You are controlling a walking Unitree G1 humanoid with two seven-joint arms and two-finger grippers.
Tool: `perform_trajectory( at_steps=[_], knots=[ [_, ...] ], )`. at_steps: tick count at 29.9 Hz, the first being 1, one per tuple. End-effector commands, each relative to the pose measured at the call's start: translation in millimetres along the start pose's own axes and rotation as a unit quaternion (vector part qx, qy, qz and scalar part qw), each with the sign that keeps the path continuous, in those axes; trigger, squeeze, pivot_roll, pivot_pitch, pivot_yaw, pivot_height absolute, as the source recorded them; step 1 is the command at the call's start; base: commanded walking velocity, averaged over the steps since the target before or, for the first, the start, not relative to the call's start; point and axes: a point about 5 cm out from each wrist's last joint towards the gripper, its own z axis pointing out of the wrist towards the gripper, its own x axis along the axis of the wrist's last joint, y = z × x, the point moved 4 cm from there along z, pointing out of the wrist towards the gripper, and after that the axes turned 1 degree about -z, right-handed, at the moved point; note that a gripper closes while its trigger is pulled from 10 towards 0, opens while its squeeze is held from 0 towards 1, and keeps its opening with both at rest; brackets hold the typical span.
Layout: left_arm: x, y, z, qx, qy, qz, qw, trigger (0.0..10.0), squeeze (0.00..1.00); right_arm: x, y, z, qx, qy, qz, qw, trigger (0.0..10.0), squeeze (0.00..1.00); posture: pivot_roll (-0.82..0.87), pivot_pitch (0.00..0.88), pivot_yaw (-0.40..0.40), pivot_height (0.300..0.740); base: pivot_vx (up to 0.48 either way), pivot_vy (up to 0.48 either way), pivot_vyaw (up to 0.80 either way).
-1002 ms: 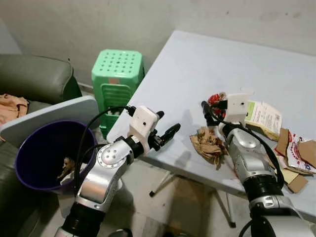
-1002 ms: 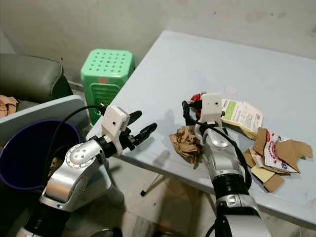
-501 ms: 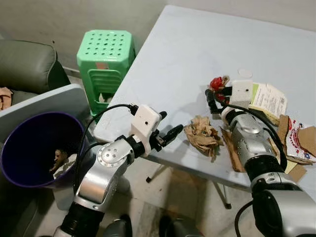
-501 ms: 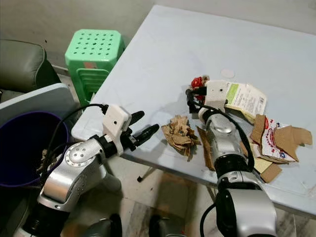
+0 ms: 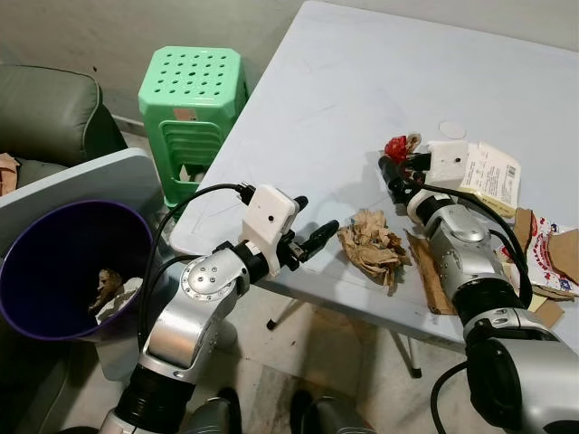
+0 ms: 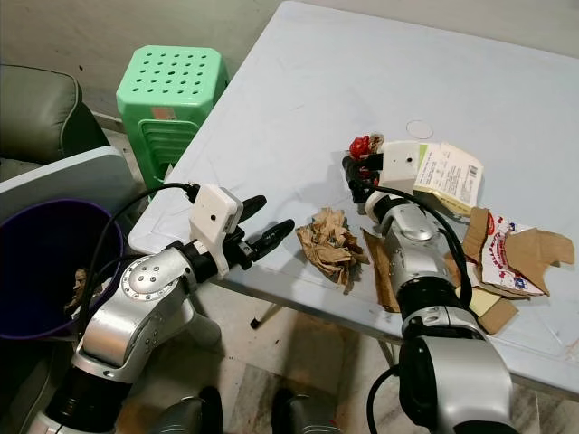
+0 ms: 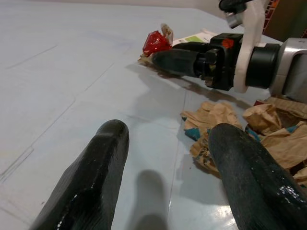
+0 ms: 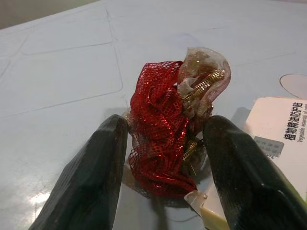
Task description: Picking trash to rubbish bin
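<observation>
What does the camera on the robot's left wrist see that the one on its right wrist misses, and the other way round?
Left wrist view alone: the crumpled brown paper ahead of the open left gripper, and the right gripper seen from outside. Right wrist view alone: the printed carton up close, with its black fingers on either side of the wrapper. Both share the red mesh wrapper and the pale table.
</observation>
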Motion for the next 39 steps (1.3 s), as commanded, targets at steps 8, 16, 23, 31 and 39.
perform_trajectory(
  at_steps=[8,16,23,31,39],
  knots=[
    [2,-3.5,0.5,0.007,0.005,0.004,1.0,10.0,0.0,-7,6.7,-1.5,-0.002,-0.026,-0.017,1.0,0.0,0.0,0.03,0.278,-0.082,0.74,0.0,0.0,0.0],
    [5,-8.8,0.8,0.016,0.01,0.01,1.0,10.0,0.0,-10,3.9,-4.0,0.019,-0.034,-0.087,0.995,0.0,0.0,0.03,0.264,-0.087,0.74,0.0,0.0,0.0],
    [6,-13.0,2.3,0.026,0.015,0.012,0.999,10.0,0.0,-21,1.7,-9.3,0.032,-0.043,-0.083,0.995,0.0,0.0,0.04,0.239,-0.087,0.74,0.0,0.0,0.0],
    [10,-19.6,3.0,0.047,0.029,0.014,0.998,10.0,0.0,-14,2.4,-16.3,0.023,0.014,-0.009,1.0,0.0,0.0,0.04,0.177,-0.085,0.74,0.0,0.0,0.0],
    [4,-32.4,-1.8,0.09,0.038,0.001,0.995,10.0,0.0,7,8.3,-42.9,0.011,0.132,0.076,0.988,0.0,0.0,-0.01,0.128,-0.067,0.74,0.0,0.0,0.0]
  ],
)
